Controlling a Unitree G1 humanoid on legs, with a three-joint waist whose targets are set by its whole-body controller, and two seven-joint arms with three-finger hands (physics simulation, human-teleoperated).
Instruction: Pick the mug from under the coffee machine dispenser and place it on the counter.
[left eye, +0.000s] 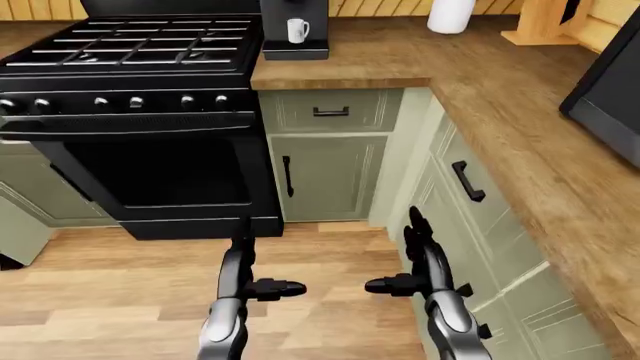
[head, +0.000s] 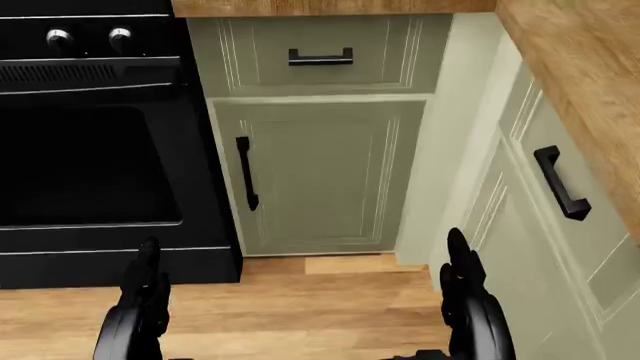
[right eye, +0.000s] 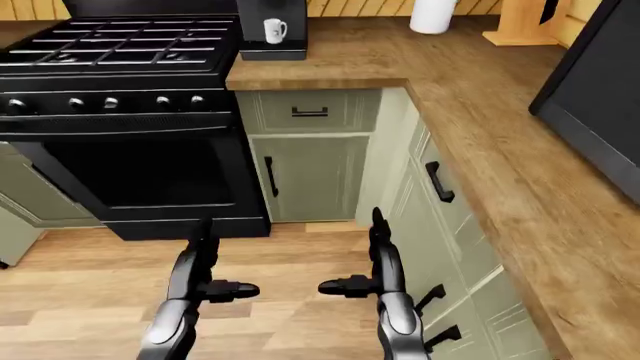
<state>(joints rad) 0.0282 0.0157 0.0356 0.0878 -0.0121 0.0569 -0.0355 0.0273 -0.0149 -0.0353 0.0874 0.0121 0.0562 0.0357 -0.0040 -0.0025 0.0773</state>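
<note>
A white mug (left eye: 298, 30) stands on the black base of the dark coffee machine (left eye: 294, 22) at the top of the left-eye view, on the wooden counter (left eye: 400, 64) right of the stove. It also shows in the right-eye view (right eye: 274, 31). My left hand (left eye: 243, 266) and right hand (left eye: 416, 259) are low over the floor, far below the mug, fingers open and empty. In the head view only the hands' tops show, the left hand (head: 146, 281) and the right hand (head: 462, 274).
A black gas stove with oven (left eye: 140, 112) fills the left. Green cabinets (left eye: 325, 161) with black handles stand under the L-shaped counter. A white jar (left eye: 451, 15) and a wooden stand (left eye: 545, 22) sit at the top. A black appliance (left eye: 610, 94) is at right.
</note>
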